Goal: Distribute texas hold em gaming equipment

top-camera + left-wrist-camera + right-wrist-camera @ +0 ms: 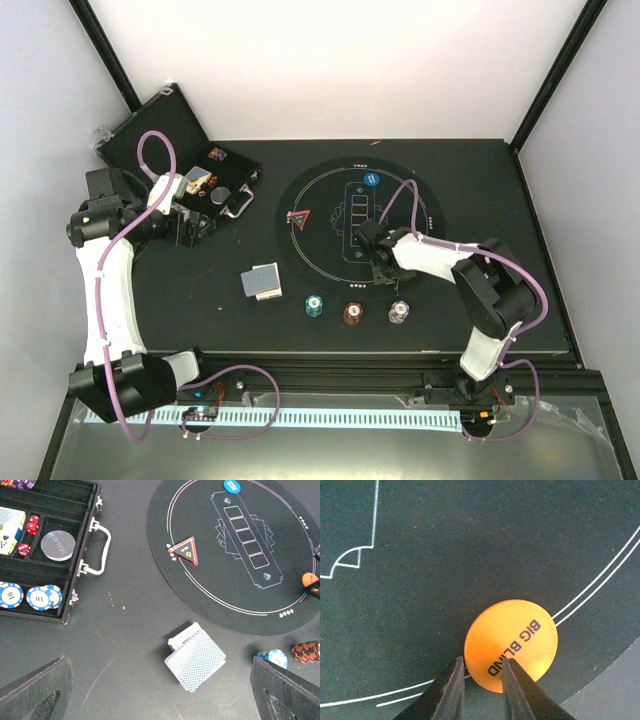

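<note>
Top external: the left end effector [190, 231] is hovering at the black foam-lined case [163, 117], the right end effector [378, 263] over the round black printed mat [320, 250]. Left wrist: fingers [40, 695] are standing wide apart above the grey-blue-backed card deck [196, 662] on the desk [125, 645]. Right wrist: fingers [447, 695] are sitting narrowly apart at the round orange "BIG BLIND" disc [512, 642] on the mat.

Pale, unmarked back wall [340, 60] and side walls [40, 120] box in a dark matte counter [200, 320], with black struts [110, 55] running up the rear corners. Light is even and diffuse, with soft shadows. Black rail [330, 375] along the near edge, a bright white toothed strip [330, 415] just below it.
</note>
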You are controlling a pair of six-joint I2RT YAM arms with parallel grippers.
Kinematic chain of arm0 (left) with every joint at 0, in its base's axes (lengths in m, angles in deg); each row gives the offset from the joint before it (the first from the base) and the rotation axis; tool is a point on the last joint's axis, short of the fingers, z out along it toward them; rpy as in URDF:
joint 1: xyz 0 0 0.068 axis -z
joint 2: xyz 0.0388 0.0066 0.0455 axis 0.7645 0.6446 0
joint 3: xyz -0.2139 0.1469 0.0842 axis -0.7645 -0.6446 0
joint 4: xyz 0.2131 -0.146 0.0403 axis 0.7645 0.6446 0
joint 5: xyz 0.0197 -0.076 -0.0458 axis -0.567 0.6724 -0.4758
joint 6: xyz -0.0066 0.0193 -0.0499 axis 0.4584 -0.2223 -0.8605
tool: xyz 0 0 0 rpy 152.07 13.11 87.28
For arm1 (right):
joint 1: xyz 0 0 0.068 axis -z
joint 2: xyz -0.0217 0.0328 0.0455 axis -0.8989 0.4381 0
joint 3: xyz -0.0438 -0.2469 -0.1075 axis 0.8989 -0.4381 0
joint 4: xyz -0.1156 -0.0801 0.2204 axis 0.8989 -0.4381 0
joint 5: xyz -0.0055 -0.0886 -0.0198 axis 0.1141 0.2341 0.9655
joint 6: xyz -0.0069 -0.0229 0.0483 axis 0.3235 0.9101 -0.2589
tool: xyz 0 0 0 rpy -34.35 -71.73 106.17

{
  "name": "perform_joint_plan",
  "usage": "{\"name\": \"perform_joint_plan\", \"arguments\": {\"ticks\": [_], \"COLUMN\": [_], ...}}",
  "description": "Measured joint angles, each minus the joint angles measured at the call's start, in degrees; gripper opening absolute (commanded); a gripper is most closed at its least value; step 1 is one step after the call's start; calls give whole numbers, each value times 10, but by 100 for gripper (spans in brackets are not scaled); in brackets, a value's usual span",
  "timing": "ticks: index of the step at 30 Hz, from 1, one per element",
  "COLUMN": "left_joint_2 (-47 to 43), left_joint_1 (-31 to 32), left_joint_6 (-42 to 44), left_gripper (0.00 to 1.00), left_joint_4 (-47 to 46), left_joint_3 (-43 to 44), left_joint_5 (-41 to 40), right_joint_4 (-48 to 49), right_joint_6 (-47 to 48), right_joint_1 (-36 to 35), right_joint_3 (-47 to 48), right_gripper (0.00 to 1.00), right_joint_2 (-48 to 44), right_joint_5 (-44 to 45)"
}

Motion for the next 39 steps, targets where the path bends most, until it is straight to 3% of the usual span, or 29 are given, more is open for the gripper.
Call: {"name": "perform_joint_plan", "arguments": {"ticks": [5, 9, 16, 23, 39], "left_joint_2": [0, 0, 0, -1, -12], "left_joint_1": [0, 0, 0, 0, 0], "left_joint_6": [3, 5, 4, 4, 4], "left_gripper": [99, 99, 99, 99, 99], "left_joint_4": [0, 0, 0, 0, 2], "left_joint_3": [0, 0, 0, 4, 11], "left_joint_5": [-1, -3, -5, -8, -13], "right_joint_4": [-15, -52, -96, -141, -123], "right_joint_6": [5, 3, 4, 15, 96], "right_joint_1": [-1, -39, -146, -229, -243], "right_joint_3": [0, 20, 127, 145, 219], "right_gripper": [58, 74, 90, 89, 87], "right_joint_2": [-15, -67, -138, -136, 2], "right_joint_5": [2, 0, -47, -121, -189]}}
